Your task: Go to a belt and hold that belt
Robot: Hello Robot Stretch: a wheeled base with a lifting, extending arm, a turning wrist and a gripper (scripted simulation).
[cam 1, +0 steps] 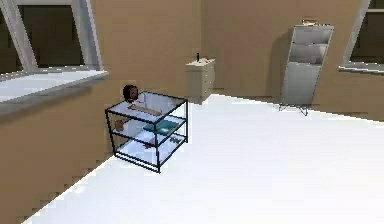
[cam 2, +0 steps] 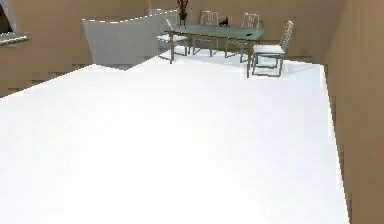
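A low glass-shelved cart with a black frame (cam 1: 148, 129) stands by the tan wall at the forward view's left. A dark round object (cam 1: 129, 93) sits at its top back corner. Pale flat things lie on its top, and teal, brown and red things (cam 1: 160, 128) on its lower shelves. I cannot make out a belt among them.
A small beige cabinet (cam 1: 200, 78) stands in the far corner, a tall white shelf unit (cam 1: 306, 65) against the back wall. Windows (cam 1: 45, 40) flank the forward view. A glass dining table (cam 2: 215, 37) with several chairs and a grey sofa (cam 2: 115, 40) stand far out in the arm side view. White floor lies between.
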